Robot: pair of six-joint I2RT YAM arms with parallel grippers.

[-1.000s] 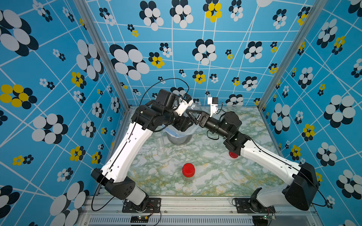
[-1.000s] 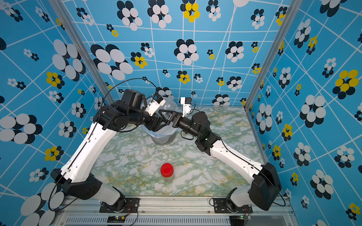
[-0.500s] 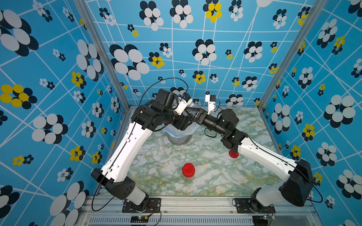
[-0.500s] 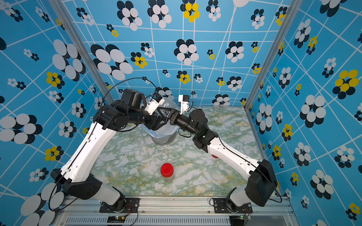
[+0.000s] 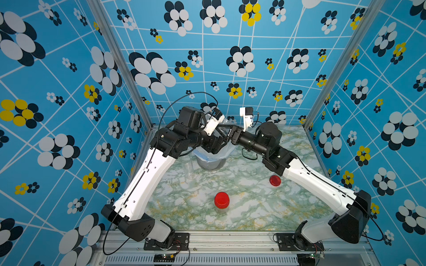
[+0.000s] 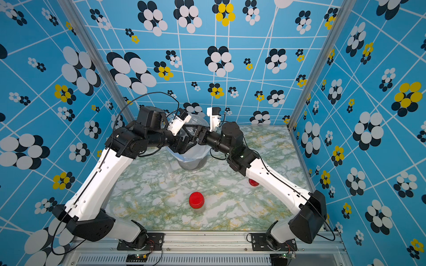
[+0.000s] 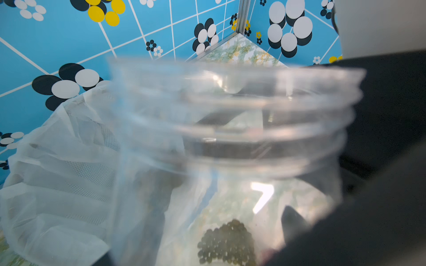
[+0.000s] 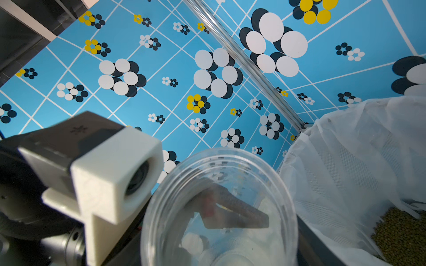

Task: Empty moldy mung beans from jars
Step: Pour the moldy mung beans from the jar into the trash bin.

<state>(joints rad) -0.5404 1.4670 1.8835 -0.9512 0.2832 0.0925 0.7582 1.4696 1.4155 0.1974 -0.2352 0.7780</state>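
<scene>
Both arms meet above the bin (image 5: pixel 211 162) lined with a white bag. Between them hangs a clear, lidless jar (image 6: pixel 198 122); in the right wrist view it (image 8: pixel 219 207) looks empty. My right gripper (image 5: pixel 228 134) is shut on this jar, one dark finger (image 8: pixel 232 214) showing through its wall. My left gripper (image 5: pixel 220 141) is right at the jar, whose blurred threaded neck (image 7: pixel 230 119) fills the left wrist view, hiding the jaws. Mung beans (image 8: pixel 401 232) lie in the bag.
A tall clear jar (image 5: pixel 187 165) stands left of the bin. Near the table's front middle stands a jar with a red lid (image 5: pixel 221 200). A loose red lid (image 5: pixel 274 180) lies beside the right arm. Blue flowered walls close in three sides.
My right arm has barely moved, and its jaws have closed on the jar over the bin. The left arm has held its place.
</scene>
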